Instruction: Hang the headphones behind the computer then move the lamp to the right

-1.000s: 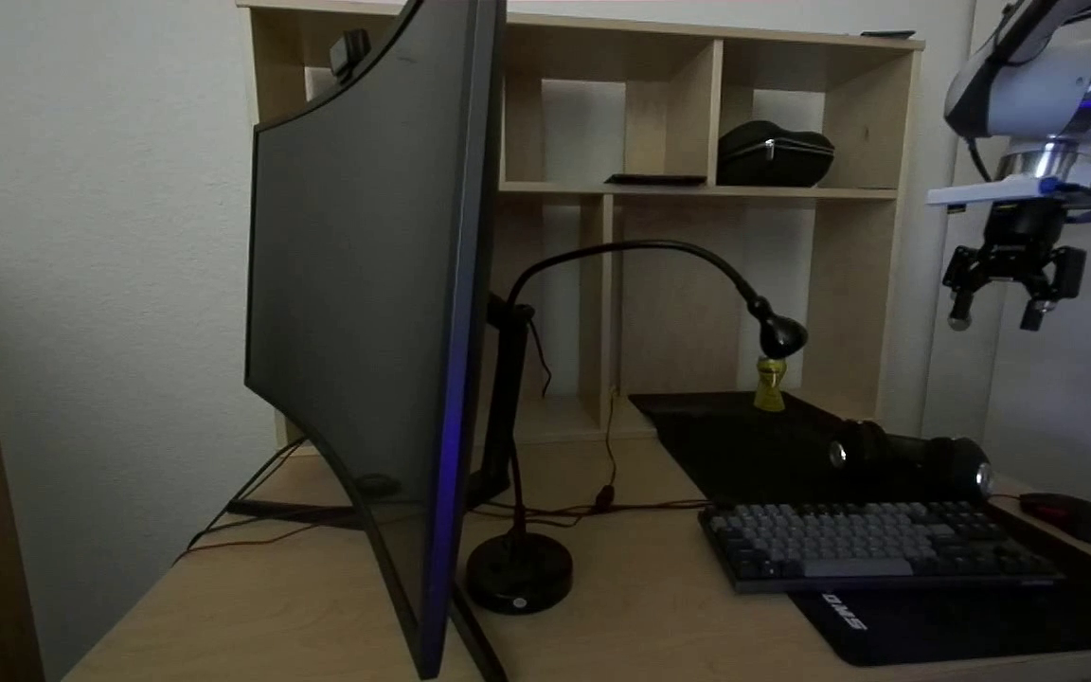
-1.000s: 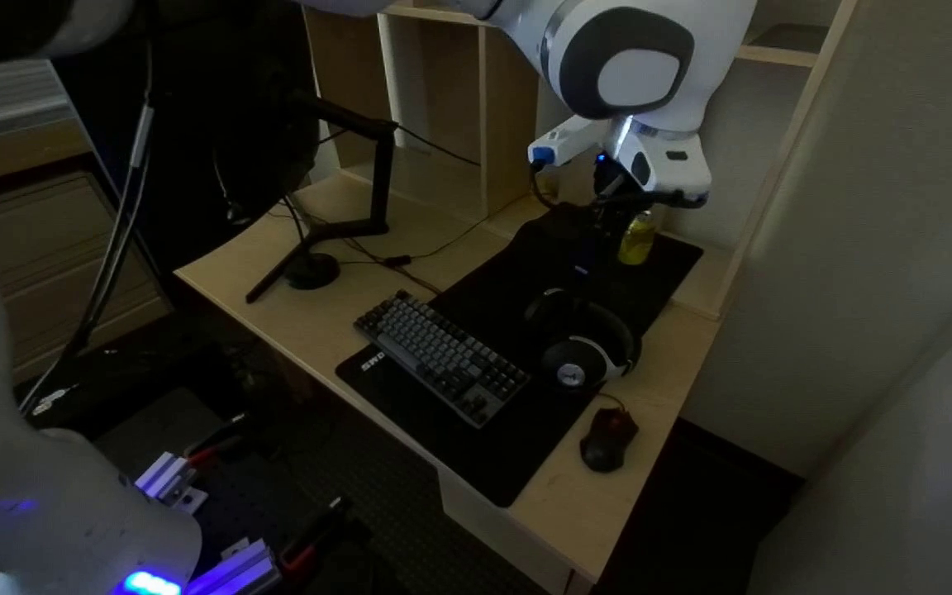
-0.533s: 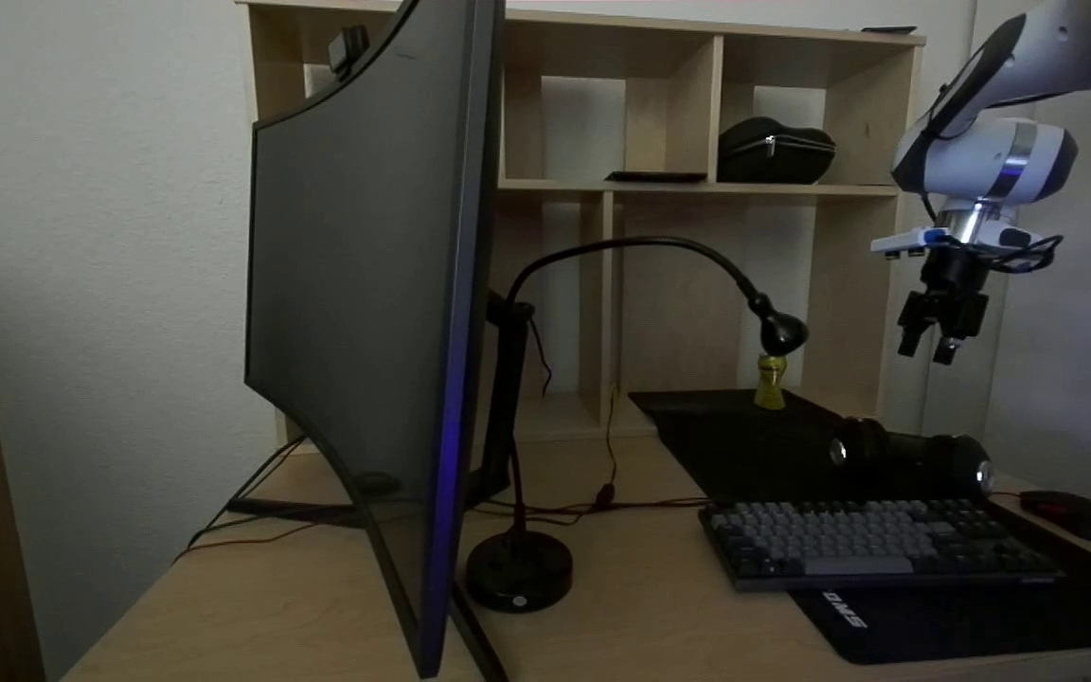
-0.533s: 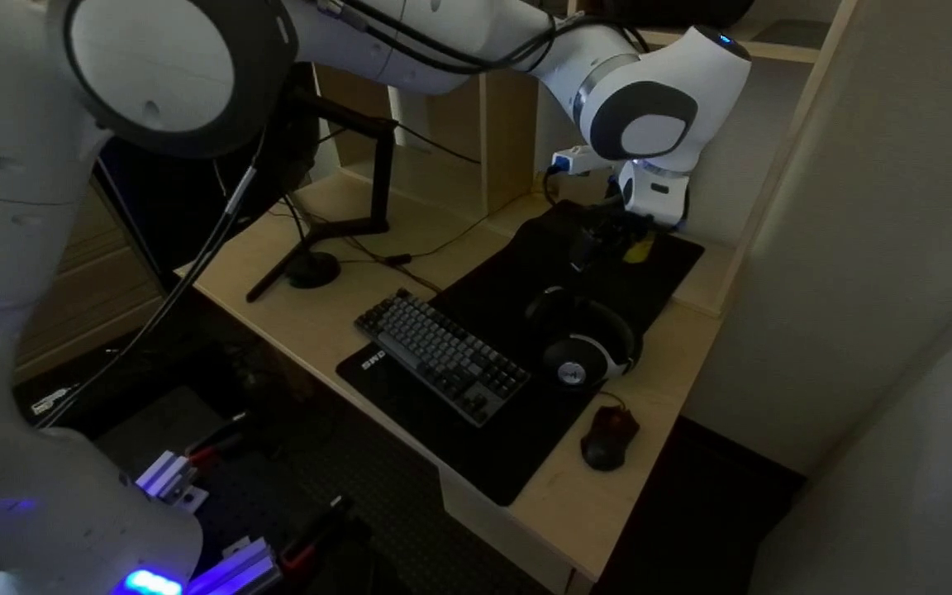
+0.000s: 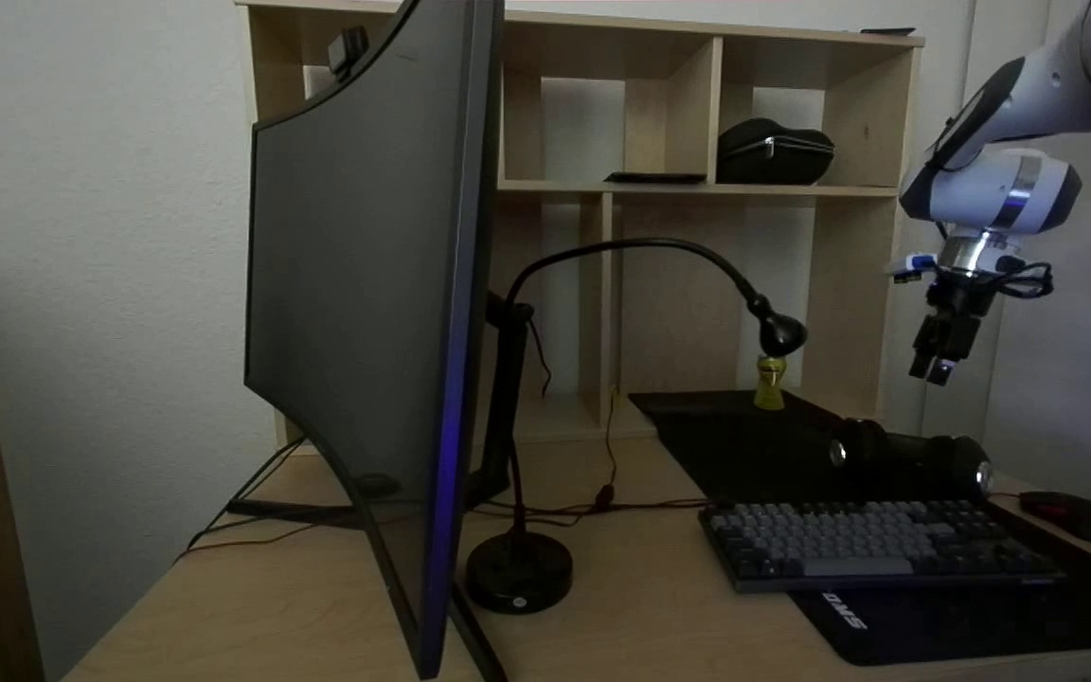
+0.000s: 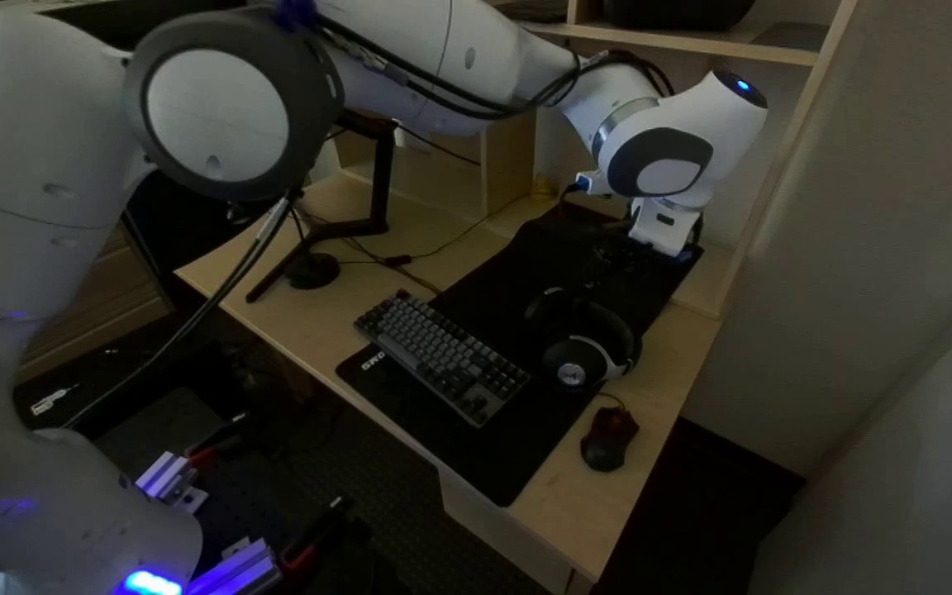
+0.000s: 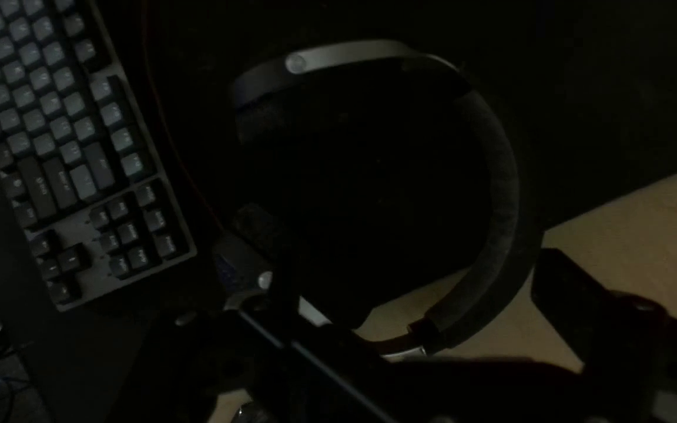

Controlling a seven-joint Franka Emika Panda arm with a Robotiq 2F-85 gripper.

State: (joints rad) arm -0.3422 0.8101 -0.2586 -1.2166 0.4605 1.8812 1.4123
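At left in an exterior view the computer (image 5: pixel 366 265) towers, top cut off, the lamp (image 5: pixel 519 573) just right of it, pale desk (image 5: pixel 631 597) stretching on to the keyboard (image 5: pixel 886 545). Beyond that lie the headphones (image 5: pixel 920 455) on the black mat (image 5: pixel 725 436), band reaching past the mat's edge in the wrist view! Above hangs the gripper (image 5: pixel 931 369), unclenched, jaws wide apart. Rightmost, the mouse (image 5: pixel 1079 520) sits near the desk's edge. Hard to see: a finger (image 7: pixel 287 291) covers part of one ear cup (image 7: pixel 235 264), and in an exterior view the arm (image 6: pixel 410 49) blocks much of the computer.
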